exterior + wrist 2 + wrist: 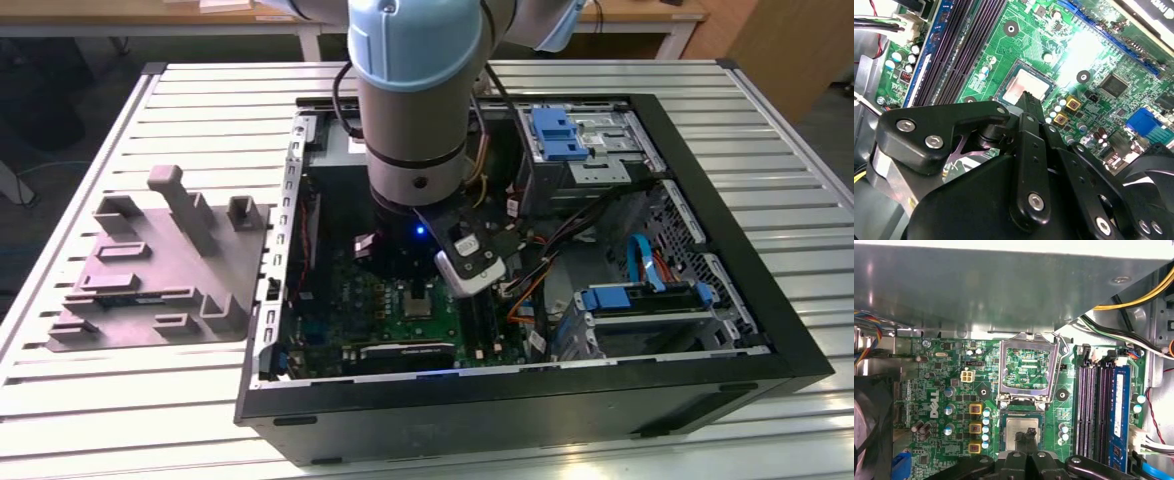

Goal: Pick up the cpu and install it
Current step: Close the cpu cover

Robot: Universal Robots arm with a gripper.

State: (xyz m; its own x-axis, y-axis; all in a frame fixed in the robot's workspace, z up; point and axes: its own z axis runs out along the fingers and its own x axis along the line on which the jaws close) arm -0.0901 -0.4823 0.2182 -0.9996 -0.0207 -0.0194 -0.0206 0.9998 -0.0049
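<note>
Tool: your tool (1028, 436) hangs low over the motherboard (949, 390) inside the open computer case (747, 330); in both wrist views its tips meet in one dark point right above the chip. They are clenched, but you cannot tell whether they touch the chip at all.

Cpu: the cpu (1022, 432) lies flat in its socket, silvery top up, near the middle of the board, beside the memory slots (1094, 410) (the tool's tip covers part of its top face).

Retention frame: the shiny metal frame (1027, 369) stands swung open next to the socket, so the chip looks placed but not clamped.

Doing it well: judge the seating by the chip's edges against the socket walls; keep any contact straight down and light, since a tilted chip would risk the contacts beneath.

Case: it sits on the slatted desk (801, 150), with a grey fixture block (160, 270) toward the desk's edge at the exterior view's left.

Hidden: in the first wrist view the chip's near edge is cut off by the tool's body.
</note>
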